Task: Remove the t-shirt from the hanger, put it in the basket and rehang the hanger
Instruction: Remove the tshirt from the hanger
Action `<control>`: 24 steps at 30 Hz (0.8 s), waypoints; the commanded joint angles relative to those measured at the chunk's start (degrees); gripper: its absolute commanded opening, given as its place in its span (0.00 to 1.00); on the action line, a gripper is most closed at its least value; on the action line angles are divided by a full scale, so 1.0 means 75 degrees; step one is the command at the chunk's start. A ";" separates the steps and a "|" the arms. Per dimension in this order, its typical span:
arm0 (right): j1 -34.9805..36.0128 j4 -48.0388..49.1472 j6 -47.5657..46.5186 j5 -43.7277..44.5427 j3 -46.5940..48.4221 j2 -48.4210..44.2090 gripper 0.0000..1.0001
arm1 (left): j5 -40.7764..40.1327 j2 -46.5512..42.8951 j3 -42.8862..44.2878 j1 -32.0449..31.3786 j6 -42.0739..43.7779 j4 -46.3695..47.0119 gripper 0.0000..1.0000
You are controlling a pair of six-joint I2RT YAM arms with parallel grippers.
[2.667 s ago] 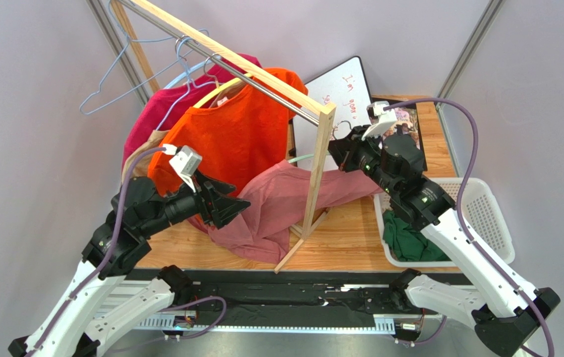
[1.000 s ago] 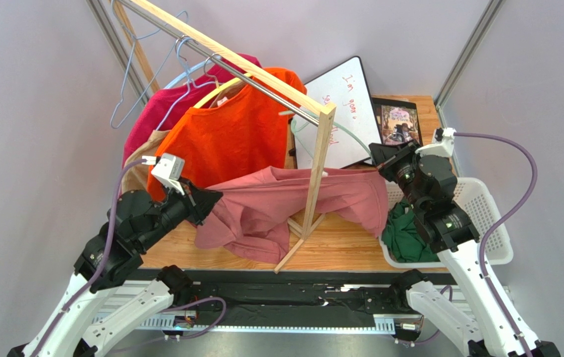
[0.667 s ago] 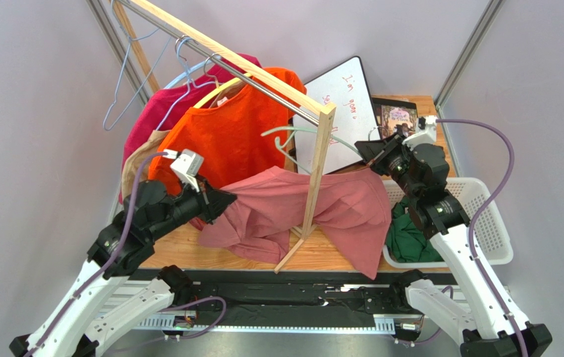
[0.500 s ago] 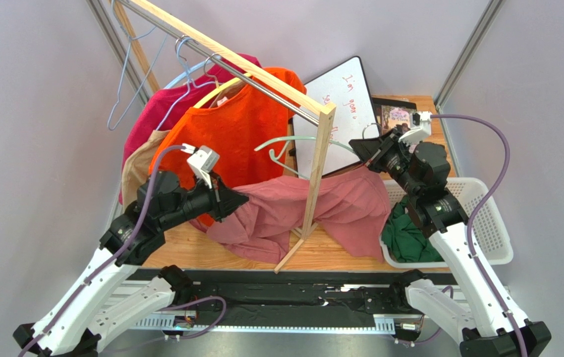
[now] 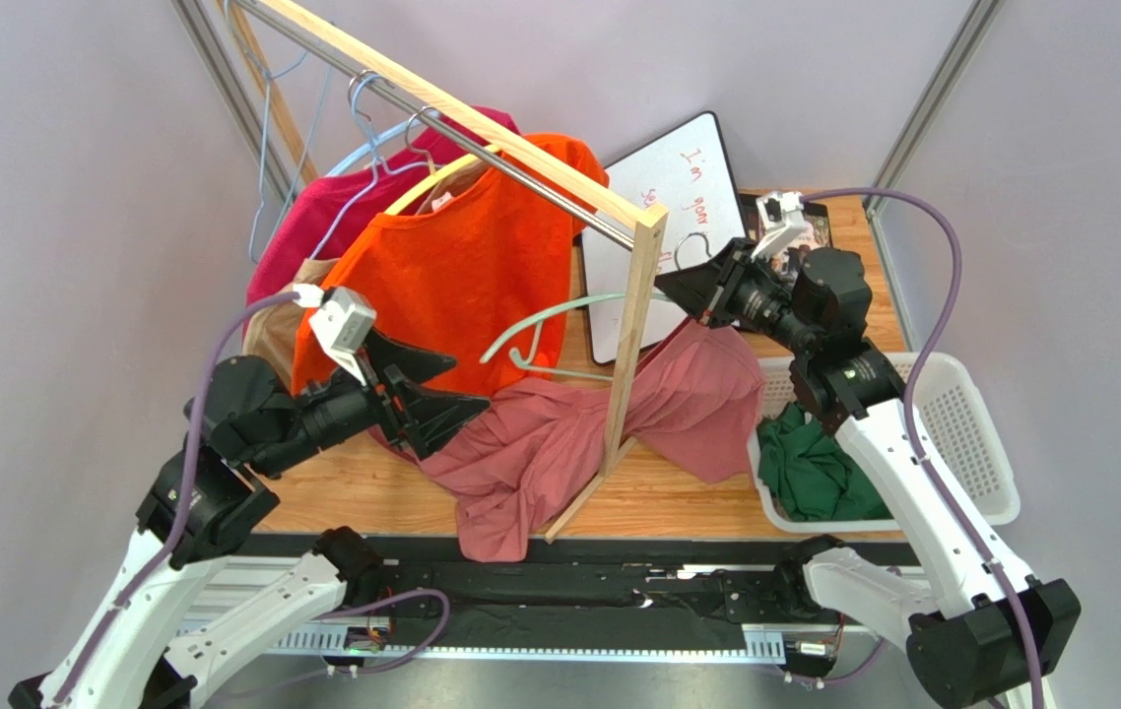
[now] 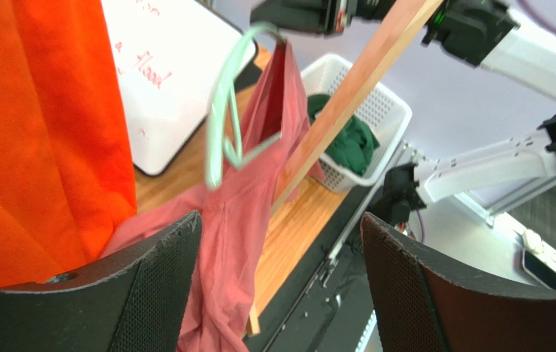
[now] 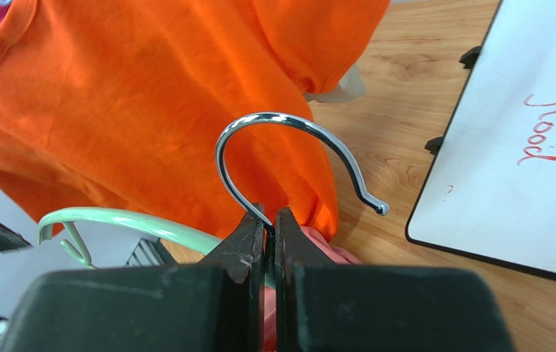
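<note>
The right fingers [image 7: 268,220] are clenched on the hanger's [image 7: 288,121] metal hook. The pink t-shirt [image 5: 567,436] hangs just below them (caught at one end only), sagging to the desk [image 5: 700,495]. The left fingers [image 6: 279,220] gape wide, grasping nothing.

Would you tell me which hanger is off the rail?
The mint-green hanger, held by its hook in the right gripper; the others hang on the rail.

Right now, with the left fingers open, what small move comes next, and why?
Probably move the left gripper onto the pink shirt and close, then pull it away: the shirt hangs from one end of the hanger, which the right gripper pinches by the hook.
</note>
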 commanded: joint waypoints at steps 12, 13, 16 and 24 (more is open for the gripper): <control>0.1447 0.0040 -0.1000 -0.0418 0.0919 0.0476 0.00 | 0.1048 0.1906 0.1007 0.0033 -0.0099 -0.0152 0.80; 0.1552 0.0040 -0.1047 -0.0382 0.0930 0.0500 0.00 | 0.1084 0.1965 0.0960 0.0033 -0.0134 -0.0141 0.78; 0.1751 0.0017 -0.1117 -0.0312 0.1059 0.0593 0.00 | 0.1260 0.1942 0.0574 0.0033 -0.0321 0.0174 0.77; 0.2290 0.0005 -0.1329 -0.0136 0.1422 0.0828 0.00 | 0.1495 0.2024 0.0268 0.0033 -0.0451 0.0469 0.59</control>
